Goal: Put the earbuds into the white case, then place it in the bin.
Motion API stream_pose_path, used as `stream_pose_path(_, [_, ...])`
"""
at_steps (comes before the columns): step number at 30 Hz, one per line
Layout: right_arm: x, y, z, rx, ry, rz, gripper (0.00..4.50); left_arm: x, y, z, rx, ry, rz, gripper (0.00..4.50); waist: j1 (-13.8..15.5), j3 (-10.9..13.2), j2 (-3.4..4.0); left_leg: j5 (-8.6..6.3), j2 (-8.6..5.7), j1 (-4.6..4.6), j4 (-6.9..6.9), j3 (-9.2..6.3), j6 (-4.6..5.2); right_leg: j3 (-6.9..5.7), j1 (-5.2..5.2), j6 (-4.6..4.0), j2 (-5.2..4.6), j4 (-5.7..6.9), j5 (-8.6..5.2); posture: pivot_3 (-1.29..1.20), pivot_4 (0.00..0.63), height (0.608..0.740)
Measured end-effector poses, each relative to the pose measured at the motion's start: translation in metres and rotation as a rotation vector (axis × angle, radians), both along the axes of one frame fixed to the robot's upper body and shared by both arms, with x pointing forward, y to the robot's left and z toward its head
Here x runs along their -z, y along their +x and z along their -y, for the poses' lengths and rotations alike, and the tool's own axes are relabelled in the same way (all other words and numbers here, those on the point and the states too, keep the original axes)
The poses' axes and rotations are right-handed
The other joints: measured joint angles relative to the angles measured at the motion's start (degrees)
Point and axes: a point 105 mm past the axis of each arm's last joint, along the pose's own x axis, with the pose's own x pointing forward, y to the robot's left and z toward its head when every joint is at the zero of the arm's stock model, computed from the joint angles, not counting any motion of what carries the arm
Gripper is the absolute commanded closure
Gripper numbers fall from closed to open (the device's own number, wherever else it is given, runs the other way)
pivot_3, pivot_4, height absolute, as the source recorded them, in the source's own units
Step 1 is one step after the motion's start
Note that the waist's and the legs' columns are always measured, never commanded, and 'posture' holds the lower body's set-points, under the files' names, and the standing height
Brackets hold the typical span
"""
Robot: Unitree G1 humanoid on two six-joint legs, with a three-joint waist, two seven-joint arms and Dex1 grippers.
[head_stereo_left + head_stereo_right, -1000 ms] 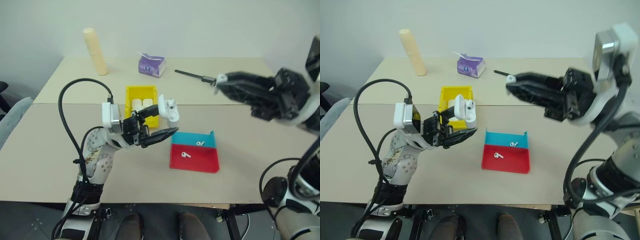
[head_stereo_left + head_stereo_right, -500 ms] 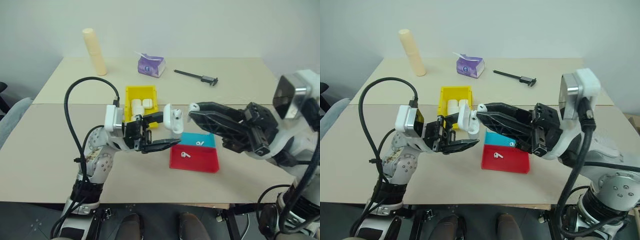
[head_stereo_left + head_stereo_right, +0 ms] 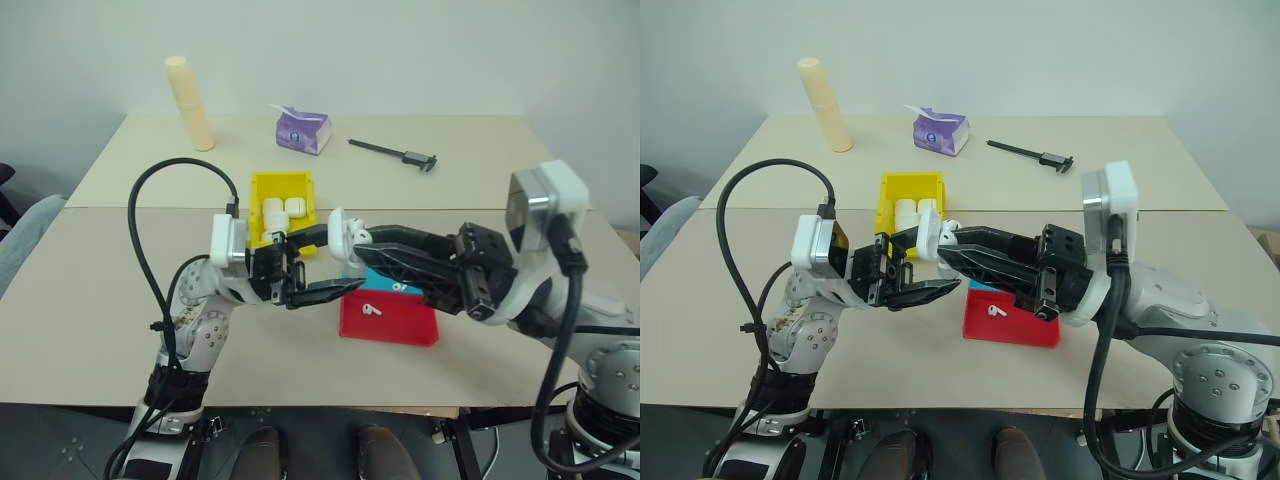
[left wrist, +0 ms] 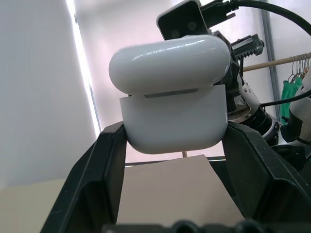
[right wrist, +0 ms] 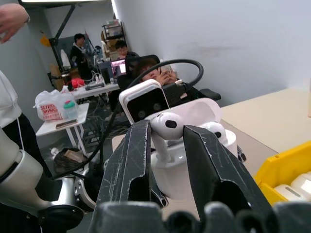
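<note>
White earbud [image 5: 166, 122] sits pinched between your right gripper's [image 5: 167, 141] two black fingers [image 5: 133, 160], stem pointing down toward the open white case [image 5: 194, 145] just past the tips. A second earbud [image 5: 215, 130] is already seated in the case. In the head views that right gripper [image 3: 362, 248] reaches in from the right and its tips sit at the top of the case [image 3: 343, 232].

Your left gripper [image 4: 175, 145] is clamped on the case body [image 4: 174, 124], one finger [image 4: 104, 165] on each side, lid [image 4: 170, 63] hinged back. From the head camera the left gripper [image 3: 325, 265] holds the case up off the table [image 3: 90, 290], above the far left corner of the trays.

Below the two grippers, the red tray [image 3: 395, 322] holds one loose earbud [image 3: 370, 310]. The teal tray [image 3: 985, 277] touching it behind is mostly hidden by the right arm; one more white bit [image 3: 401, 287] shows in it, too small to tell.

Yellow bin [image 3: 282, 205] stands on the table just behind the left gripper, with several white cases [image 3: 283, 209] inside.

Far side of the table: cream cylinder [image 3: 189, 103] upright at the left, purple tissue pack [image 3: 303, 130] in the middle, black caliper-like tool [image 3: 391, 153] lying flat to the right.

Right wrist view background shows people seated at desks [image 5: 121, 48] and a person's hand [image 5: 12, 19] in the corner.
</note>
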Motion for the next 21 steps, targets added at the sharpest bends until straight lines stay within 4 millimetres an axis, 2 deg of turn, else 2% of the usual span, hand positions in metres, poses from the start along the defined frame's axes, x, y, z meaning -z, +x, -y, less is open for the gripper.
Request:
stream_pose_path(3, [0.0, 0.001, 0.0, 0.006, -0.002, 0.009, 3.2, 0.0, 0.0, 0.0, -0.002, -0.005, -0.002, 1.79, 0.1, 0.0, -0.01, 0.0, 0.0, 0.0, 0.0, -0.01, 0.0, -0.01, 0.0, 0.0, 0.0, 0.0, 0.0, 0.0, 0.15, 0.74])
stream_pose_path(6, [0.0, 0.001, 0.0, 0.013, -0.01, 0.022, 2.64, 0.0, 0.0, 0.001, -0.005, -0.006, -0.001, 1.79, 0.1, 0.0, -0.01, 0.0, 0.0, -0.01, 0.0, -0.01, 0.0, -0.01, 0.0, 0.01, 0.01, -0.02, 0.0, 0.0, 0.15, 0.74])
stream_pose_path(9, [0.002, -0.001, 0.002, 0.01, -0.049, 0.049, 1.68, 0.001, 0.002, 0.001, -0.018, 0.003, -0.002, 1.79, 0.1, 0.0, -0.01, 0.0, 0.0, -0.02, 0.0, -0.02, 0.0, -0.02, 0.0, 0.01, 0.0, -0.04, 0.0, 0.0, 0.15, 0.74])
stream_pose_path(16, [0.007, -0.005, 0.013, 0.007, -0.094, 0.076, 1.68, 0.005, 0.007, 0.0, -0.042, 0.02, -0.008, 1.79, 0.2, 0.0, -0.02, 0.0, -0.01, -0.01, 0.0, -0.03, 0.0, -0.02, 0.03, 0.03, 0.0, -0.08, 0.01, 0.0, 0.15, 0.74])
stream_pose_path(19, [-0.003, 0.0, 0.02, 0.02, -0.114, 0.116, 1.68, 0.015, 0.017, 0.001, -0.08, 0.054, -0.014, 1.79, 0.0, 0.0, -0.02, 0.01, 0.0, 0.01, 0.0, -0.02, 0.02, -0.01, 0.04, 0.03, 0.02, -0.09, 0.02, 0.0, 0.15, 0.74])
stream_pose_path(21, [-0.018, 0.006, 0.023, 0.036, -0.148, 0.167, 2.04, 0.023, 0.025, 0.008, -0.11, 0.092, 0.0, 1.79, 0.1, 0.0, -0.02, 0.02, -0.03, 0.0, 0.0, 0.0, 0.05, 0.0, 0.02, 0.03, 0.0, -0.1, 0.02, 0.0, 0.15, 0.74])
